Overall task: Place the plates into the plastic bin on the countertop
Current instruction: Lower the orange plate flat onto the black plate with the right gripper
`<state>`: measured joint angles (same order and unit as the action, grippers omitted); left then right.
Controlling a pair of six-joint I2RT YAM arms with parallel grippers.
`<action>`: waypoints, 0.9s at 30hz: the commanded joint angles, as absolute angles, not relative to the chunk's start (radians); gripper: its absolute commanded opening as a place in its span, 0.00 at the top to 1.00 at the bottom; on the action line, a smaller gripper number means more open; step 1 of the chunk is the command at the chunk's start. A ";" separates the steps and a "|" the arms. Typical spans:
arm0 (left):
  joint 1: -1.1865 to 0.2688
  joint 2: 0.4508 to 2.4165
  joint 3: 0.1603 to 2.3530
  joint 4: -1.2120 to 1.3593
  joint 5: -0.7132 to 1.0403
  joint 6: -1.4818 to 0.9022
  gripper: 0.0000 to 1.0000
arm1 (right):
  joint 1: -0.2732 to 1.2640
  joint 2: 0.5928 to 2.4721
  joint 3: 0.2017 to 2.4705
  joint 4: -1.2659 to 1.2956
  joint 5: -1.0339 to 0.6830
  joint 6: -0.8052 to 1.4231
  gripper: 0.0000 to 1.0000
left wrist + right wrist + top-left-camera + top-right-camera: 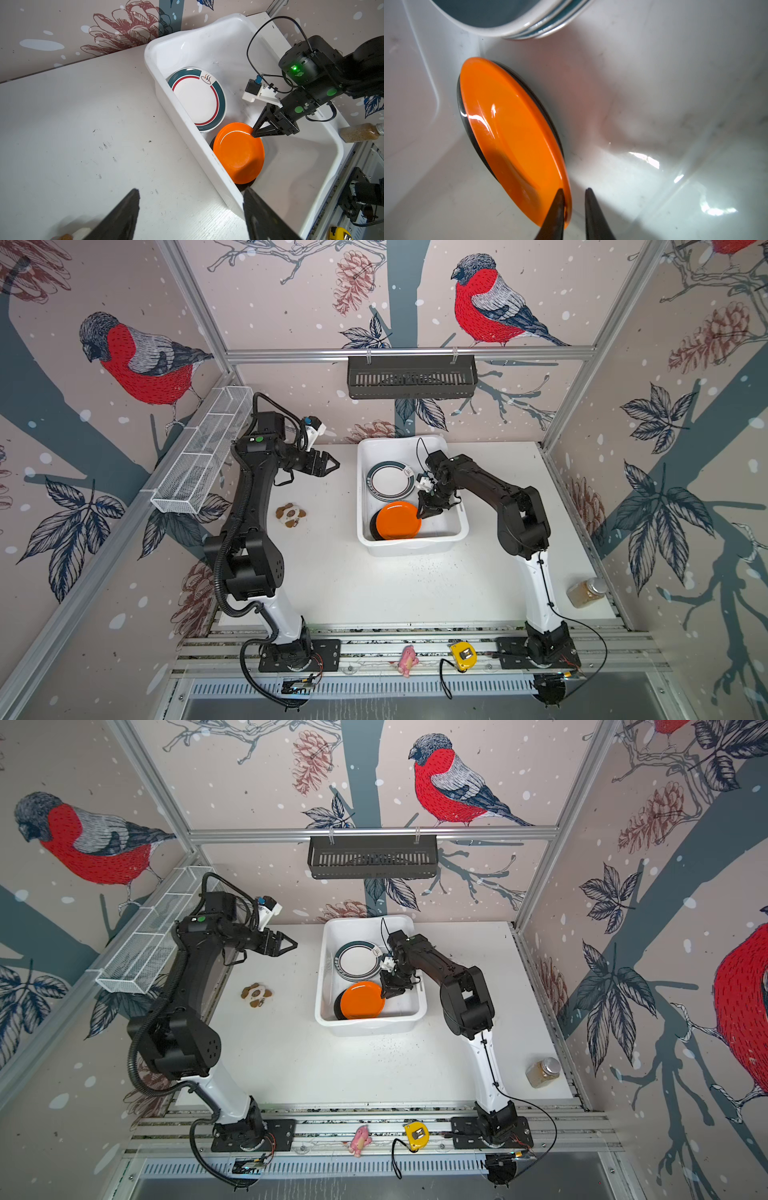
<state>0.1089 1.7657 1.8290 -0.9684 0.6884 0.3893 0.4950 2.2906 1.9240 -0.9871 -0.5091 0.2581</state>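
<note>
Inside the plastic bin [409, 548], at the back middle of the worktop [374, 593]: two piles of plates, side by side.

Nearer pile: one orange plate [397, 520] on top of one black plate [372, 526], with only a dark crescent of the black one showing.

Farther pile: one white plate with a teal and red band [390, 481] uppermost, more rims stacked under it. At least three layers in the right wrist view; exact count impossible to tell.

Two arms, two claws.

Right claw [574, 190]: down inside the bin at the orange plate's edge. Fingers parted by a narrow gap, astride the rim, one against the plate and a sliver of bin floor before the other. Not clamped on it.

Left claw [334, 466]: spread wide, empty. Hangs above the worktop just left of the bin, pointing toward it.

Elsewhere on the worktop: one small brown-and-white object [291, 515] near the left arm, and one lidded jar [586, 592] at the right front corner.

On the front rail: one pink toy [407, 660] and one yellow tape measure [463, 655].

On the walls: one white wire-mesh tray [203, 456] at left, one black slotted basket [411, 377] at the back.
</note>
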 commanded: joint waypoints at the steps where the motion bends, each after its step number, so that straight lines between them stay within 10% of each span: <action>1: 0.113 1.754 1.821 -0.953 0.711 0.402 0.21 | 0.499 2.288 1.924 -1.000 -0.502 0.245 0.77; 27: 0.115 1.718 1.768 -0.953 0.722 0.411 0.21 | 0.517 2.310 2.028 -0.991 -0.456 0.275 0.72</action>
<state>0.1108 1.7321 1.7725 -0.9524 0.7036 0.3923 0.5110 2.2967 2.0125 -0.9859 -0.4625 0.2661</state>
